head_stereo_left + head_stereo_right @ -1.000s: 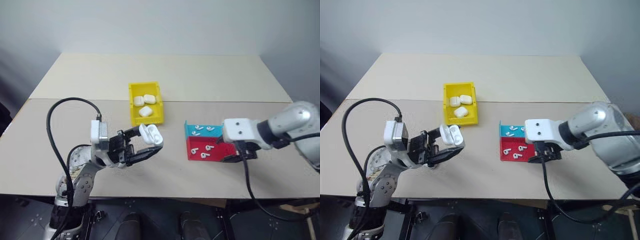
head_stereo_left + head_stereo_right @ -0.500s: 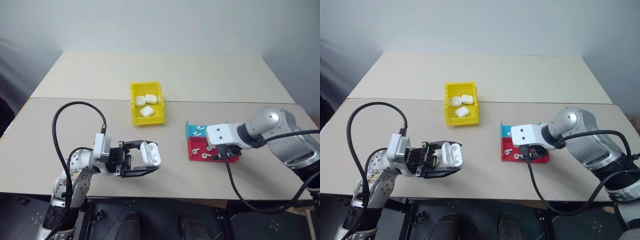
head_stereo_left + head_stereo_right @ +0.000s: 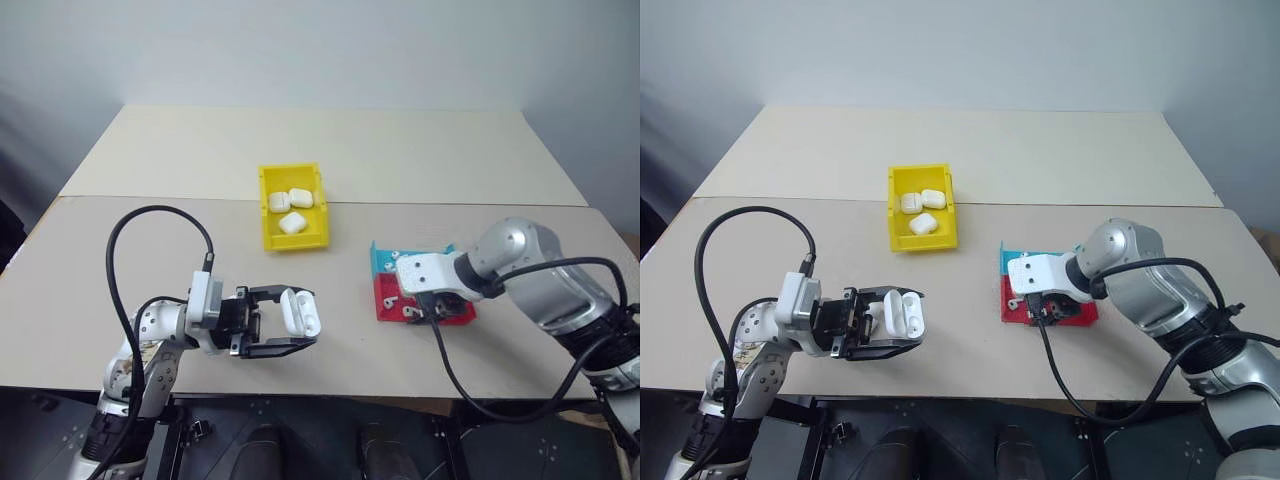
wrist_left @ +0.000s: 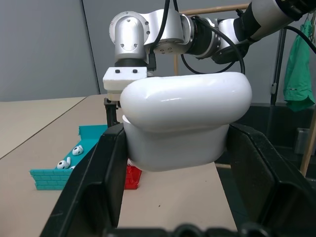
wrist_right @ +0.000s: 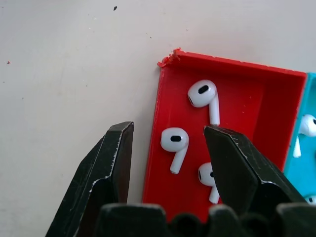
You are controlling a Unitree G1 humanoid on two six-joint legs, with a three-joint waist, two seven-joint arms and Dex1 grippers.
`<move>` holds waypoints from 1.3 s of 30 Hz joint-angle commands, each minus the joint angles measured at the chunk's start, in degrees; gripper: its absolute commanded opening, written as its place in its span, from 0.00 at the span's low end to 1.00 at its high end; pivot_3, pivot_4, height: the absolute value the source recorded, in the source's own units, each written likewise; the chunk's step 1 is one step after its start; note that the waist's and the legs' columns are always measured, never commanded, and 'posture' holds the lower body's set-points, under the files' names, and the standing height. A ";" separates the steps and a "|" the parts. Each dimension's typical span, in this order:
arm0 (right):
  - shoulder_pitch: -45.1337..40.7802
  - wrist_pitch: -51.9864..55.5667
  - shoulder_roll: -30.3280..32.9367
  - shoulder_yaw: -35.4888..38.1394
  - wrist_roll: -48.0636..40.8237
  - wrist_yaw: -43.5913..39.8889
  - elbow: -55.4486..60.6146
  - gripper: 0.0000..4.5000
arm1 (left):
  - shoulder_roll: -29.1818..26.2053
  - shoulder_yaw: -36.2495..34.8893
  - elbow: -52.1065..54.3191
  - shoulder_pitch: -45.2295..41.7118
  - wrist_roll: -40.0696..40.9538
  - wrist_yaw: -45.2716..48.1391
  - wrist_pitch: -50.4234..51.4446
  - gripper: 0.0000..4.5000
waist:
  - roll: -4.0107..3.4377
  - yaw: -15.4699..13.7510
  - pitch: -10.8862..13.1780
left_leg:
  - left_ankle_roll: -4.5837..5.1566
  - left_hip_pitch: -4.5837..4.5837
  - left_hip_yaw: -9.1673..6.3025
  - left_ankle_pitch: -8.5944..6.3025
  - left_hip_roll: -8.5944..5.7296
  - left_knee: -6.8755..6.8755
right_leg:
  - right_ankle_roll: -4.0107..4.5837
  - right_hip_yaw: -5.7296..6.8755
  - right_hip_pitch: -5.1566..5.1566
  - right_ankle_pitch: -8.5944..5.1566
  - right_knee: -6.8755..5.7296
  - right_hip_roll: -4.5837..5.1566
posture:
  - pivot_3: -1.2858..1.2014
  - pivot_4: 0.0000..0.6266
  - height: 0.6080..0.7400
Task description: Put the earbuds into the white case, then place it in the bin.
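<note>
Over red tray (image 5: pixel 269 103) | right gripper (image 5: pixel 170 148) parted, empty | left gripper (image 3: pixel 292 322) clamps white case (image 3: pixel 300 311)

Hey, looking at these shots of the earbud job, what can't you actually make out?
- How many earbuds the red half of the tray holds: in the right wrist view the right gripper's open fingers cover part of it.
- The blue half: cut off by that view's edge.
- Inside of the white case: in the left wrist view its lid blocks it; too small in the head views.
- Whether the three cases in the bin hold earbuds: lids shut.
</note>
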State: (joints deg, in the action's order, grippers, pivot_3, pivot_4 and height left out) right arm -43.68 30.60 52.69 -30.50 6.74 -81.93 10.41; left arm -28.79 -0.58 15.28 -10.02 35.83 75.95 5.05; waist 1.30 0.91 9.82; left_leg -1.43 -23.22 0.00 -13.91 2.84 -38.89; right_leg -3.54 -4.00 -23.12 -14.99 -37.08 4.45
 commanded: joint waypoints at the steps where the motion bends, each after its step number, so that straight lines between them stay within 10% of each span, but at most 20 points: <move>1: -1.24 0.36 -0.11 0.67 1.34 -0.10 -0.18 0.61 | -0.22 0.04 2.55 0.29 0.33 -0.58 -1.11 0.61 | 0.00 0.00 0.00 | 0.00 0.00 0.00 0.00 0.00 0.00 | 0.00 0.00 0.00 0.00 0.00 0.00 | 0.52 0.24 1.00; 39: 0.25 -2.74 -2.61 0.17 6.34 0.44 -4.47 0.45 | -1.75 1.50 3.69 0.70 -1.64 -4.07 -0.25 0.61 | 0.00 0.01 0.00 | 0.00 0.00 0.00 0.00 0.00 0.01 | 0.00 0.00 0.00 0.00 0.01 0.00 | 0.52 0.24 1.00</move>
State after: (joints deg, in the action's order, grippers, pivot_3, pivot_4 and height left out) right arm -43.40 28.14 50.16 -31.13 12.80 -81.21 5.14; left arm -30.03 0.98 17.02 -9.12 33.82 72.11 5.21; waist 1.30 0.91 9.82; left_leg -1.43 -23.22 0.00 -13.91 2.83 -38.88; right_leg -3.54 -3.99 -23.12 -14.99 -37.08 4.44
